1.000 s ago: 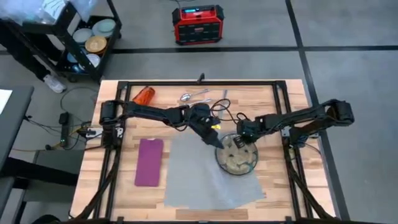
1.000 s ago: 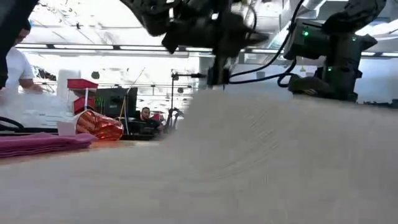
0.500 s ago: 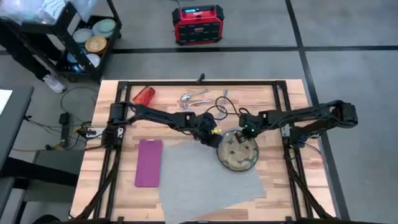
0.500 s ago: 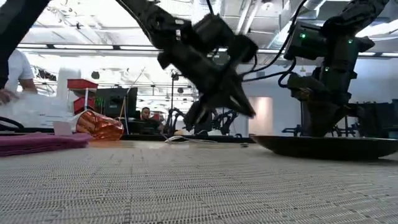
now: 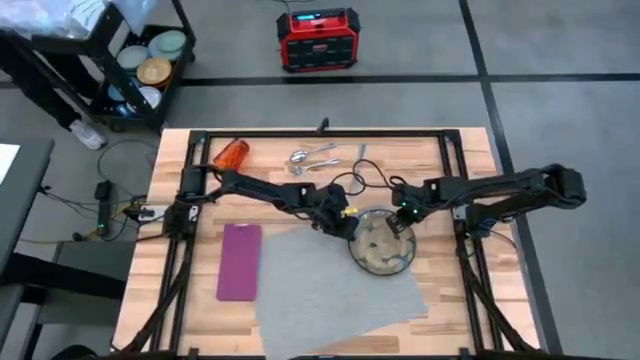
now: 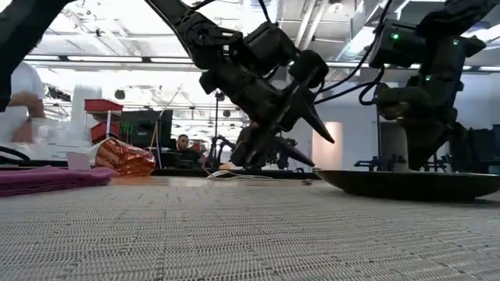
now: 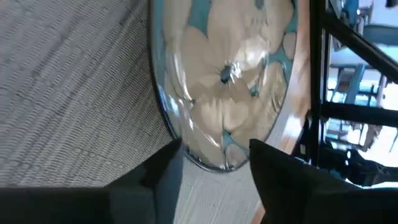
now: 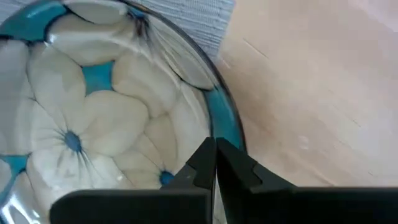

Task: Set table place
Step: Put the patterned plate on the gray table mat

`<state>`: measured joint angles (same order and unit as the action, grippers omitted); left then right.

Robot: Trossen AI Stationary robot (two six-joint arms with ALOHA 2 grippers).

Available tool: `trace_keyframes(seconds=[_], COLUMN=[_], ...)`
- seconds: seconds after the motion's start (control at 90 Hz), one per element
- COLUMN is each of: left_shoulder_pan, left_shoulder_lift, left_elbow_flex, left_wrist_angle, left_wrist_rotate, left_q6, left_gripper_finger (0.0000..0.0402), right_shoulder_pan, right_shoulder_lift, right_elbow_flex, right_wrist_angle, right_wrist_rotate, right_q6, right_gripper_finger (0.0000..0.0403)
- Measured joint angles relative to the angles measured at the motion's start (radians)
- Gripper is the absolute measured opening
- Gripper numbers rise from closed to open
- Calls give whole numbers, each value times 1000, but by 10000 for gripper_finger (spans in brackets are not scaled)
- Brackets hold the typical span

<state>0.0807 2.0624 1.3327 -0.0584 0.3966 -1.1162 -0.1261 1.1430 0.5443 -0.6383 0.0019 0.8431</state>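
We have the plate (image 5: 380, 243) lying flat on the far right corner of the grey placemat (image 5: 330, 285), its right rim hanging just past the mat's edge over the bare planks of the table (image 5: 450, 300). The right gripper (image 8: 215, 163) sits at the plate's far rim with its fingers drawn almost together — only a thin slit shows between them, and they seem to pinch that rim, though we cannot be sure. The left gripper (image 7: 214, 152) comes in low from the opposite side, fingers spread moderately wide, the plate's near rim lying just ahead of the gap and not yet between them. We judge the plate rigid, glossy and fairly heavy for its size, likely ceramic or glass — slippery under hard pads and liable to chip. The raised rim is the only real purchase, so we would grip it squarely and slide rather than lift. The mat beneath is soft woven stuff and may drag along.
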Motion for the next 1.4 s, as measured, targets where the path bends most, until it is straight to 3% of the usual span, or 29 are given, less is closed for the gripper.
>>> trace_keyframes(seconds=[0.311, 0.7, 0.822, 0.989, 1.233, 1.4], left_shoulder_pan=[12, -7, -5, 4, 2, 0], left_shoulder_lift=[3, 128, 137, 137, 112, -6], left_elbow_flex=[0, 17, 19, 19, 16, 18], left_wrist_angle=[-32, 255, 307, 305, 272, 83], left_wrist_rotate=[-50, 28, 21, 37, 61, 62], left_q6=[-9, -189, -203, -170, -145, -48], left_gripper_finger=[176, 172, 133, 17, 3, 2], right_shoulder_pan=[0, 0, 0, 0, 1, 0], right_shoulder_lift=[-101, -126, -129, -129, -144, -214], right_elbow_flex=[-75, -82, -82, -82, -82, -80], right_wrist_angle=[-1, -14, -7, -6, -5, 23], right_wrist_rotate=[-26, -39, -42, -56, -58, -60], right_q6=[24, -4, -18, -40, -40, -34], right_gripper_finger=[0, 0, 0, 0, 0, 0])
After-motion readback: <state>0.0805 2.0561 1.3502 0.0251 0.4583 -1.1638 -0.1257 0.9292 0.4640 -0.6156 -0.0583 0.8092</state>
